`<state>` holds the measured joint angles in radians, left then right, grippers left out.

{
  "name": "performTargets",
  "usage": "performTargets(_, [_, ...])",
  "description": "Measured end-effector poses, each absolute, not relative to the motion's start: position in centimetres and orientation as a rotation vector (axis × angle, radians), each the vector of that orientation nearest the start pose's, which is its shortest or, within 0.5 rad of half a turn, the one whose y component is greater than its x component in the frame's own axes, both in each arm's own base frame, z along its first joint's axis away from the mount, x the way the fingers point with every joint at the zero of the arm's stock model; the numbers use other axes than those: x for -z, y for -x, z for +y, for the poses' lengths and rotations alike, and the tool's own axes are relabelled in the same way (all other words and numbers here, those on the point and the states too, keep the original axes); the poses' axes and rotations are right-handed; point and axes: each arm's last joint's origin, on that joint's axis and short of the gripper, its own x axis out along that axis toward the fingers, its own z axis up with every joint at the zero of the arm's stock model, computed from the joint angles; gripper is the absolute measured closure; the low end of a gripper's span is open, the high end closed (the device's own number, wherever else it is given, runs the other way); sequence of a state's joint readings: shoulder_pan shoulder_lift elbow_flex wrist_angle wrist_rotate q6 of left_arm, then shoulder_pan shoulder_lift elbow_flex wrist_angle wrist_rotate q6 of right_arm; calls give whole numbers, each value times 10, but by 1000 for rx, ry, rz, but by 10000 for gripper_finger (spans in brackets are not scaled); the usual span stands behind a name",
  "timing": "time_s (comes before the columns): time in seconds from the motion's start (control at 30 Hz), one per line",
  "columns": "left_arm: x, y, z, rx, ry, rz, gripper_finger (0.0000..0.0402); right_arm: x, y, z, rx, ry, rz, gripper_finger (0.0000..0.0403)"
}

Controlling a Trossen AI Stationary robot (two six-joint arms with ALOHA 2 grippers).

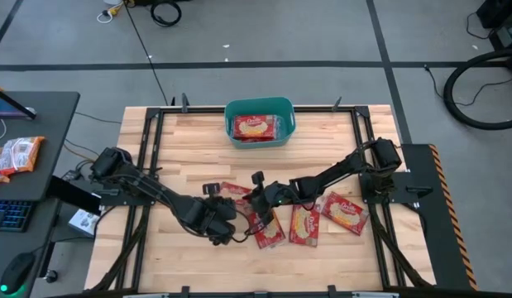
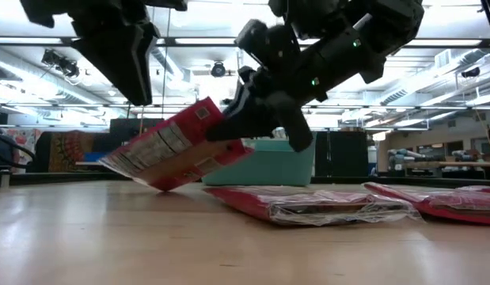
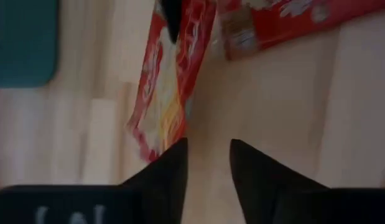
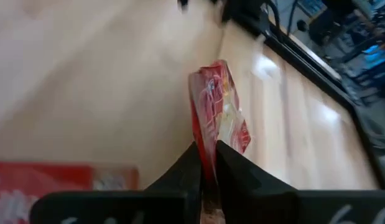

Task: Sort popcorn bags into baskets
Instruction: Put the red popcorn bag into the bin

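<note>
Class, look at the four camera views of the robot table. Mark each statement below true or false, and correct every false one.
1. The right gripper pinches a popcorn bag between its fingers. True.
2. The teal basket holds no bags. False: at least one red packet lies in it.
3. The left gripper grips a bag. False: its fingers stand apart with nothing between them.
4. The held bag is tilted, one edge raised off the table. True.
5. The basket sits between the two grippers. False: it sits at the table's far edge.
</note>
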<state>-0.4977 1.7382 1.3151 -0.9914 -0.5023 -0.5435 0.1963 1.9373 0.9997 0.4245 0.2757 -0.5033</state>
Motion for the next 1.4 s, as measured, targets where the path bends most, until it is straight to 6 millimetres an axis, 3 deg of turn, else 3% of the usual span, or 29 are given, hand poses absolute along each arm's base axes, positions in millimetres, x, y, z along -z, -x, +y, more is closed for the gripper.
performTargets(0.17, [-227, -281, -147, -402, -330, 1173, 253, -154, -379, 66, -1, 729, 553, 383])
performTargets(0.47, [-239, -275, -147, -446, -393, 1083, 259, -205, -359, 52, 60, 1036, 597, 369])
performTargets(0.7, [-241, -273, -152, -425, -389, 1064, 260, -230, -354, 30, 75, 1293, 581, 373])
performTargets(0.8, [-241, -272, -154, -422, -397, 1062, 260, -236, -355, 13, 100, 1397, 590, 373])
performTargets(0.93, [-241, -272, -155, -411, -410, 1067, 260, -237, -355, -25, 153, 1485, 674, 374])
performTargets(1.13, [-241, -272, -154, -397, -441, 1073, 260, -238, -349, -73, 252, 1451, 763, 378])
performTargets(1.4, [-241, -273, -150, -410, -481, 1073, 260, -225, -337, -103, 170, 1316, 851, 372])
